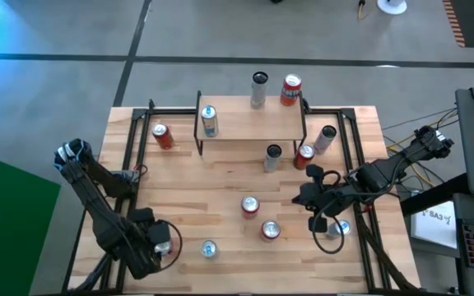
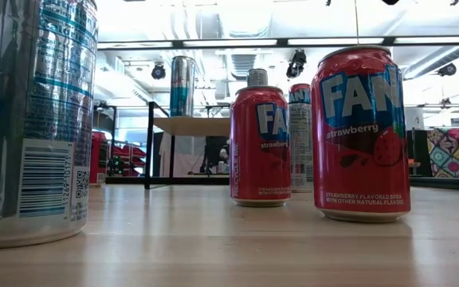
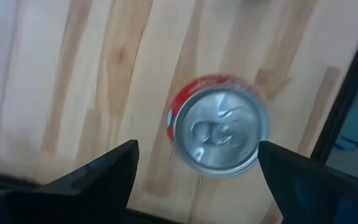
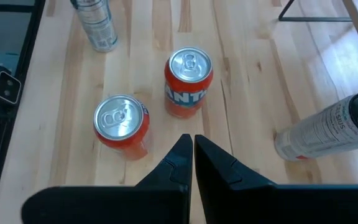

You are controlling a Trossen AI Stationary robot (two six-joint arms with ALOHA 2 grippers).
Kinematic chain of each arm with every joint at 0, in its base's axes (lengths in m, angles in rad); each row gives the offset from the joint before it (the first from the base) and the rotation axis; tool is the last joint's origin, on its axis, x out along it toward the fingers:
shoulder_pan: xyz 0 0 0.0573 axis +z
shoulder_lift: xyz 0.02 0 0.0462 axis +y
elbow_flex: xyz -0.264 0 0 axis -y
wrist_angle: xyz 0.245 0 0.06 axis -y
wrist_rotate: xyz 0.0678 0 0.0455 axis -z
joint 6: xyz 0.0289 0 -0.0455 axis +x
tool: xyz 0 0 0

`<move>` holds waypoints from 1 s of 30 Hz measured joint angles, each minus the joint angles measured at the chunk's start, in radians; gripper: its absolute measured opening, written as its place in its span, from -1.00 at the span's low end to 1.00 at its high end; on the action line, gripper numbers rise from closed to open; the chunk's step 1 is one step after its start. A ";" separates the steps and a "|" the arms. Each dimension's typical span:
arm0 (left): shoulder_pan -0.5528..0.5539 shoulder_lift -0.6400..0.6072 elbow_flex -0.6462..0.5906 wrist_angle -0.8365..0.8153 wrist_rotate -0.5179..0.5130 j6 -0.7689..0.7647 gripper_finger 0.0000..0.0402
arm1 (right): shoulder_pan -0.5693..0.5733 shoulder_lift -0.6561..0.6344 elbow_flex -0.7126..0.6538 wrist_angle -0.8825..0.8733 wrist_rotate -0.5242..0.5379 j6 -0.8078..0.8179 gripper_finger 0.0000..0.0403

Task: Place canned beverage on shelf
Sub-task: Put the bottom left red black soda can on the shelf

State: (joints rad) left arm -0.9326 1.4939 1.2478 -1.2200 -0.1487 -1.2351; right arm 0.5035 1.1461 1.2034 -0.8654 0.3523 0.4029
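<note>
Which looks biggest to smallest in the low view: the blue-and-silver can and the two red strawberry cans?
1. blue-and-silver can
2. right strawberry can
3. left strawberry can
Camera nearness, not true size, likely sets this order.

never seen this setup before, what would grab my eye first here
Cans stand scattered all over the wooden table, with three already on the shelf at its far side. At the near left corner the left gripper hangs open straight above a red can, fingers either side of it. The right gripper, shut, points at two red cans mid-table.
</note>
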 joint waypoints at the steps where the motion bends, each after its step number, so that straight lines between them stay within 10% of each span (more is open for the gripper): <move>1: 0.000 -0.004 -0.014 0.011 0.017 -0.014 0.58 | -0.002 0.000 0.000 0.005 0.000 0.004 -0.95; 30: -0.002 0.003 0.049 0.039 -0.086 0.066 0.63 | -0.014 0.000 0.000 0.048 0.069 -0.003 -0.95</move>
State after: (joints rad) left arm -0.9348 1.4971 1.2964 -1.1810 -0.2346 -1.1691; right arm 0.4900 1.1461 1.2034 -0.8173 0.4217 0.4000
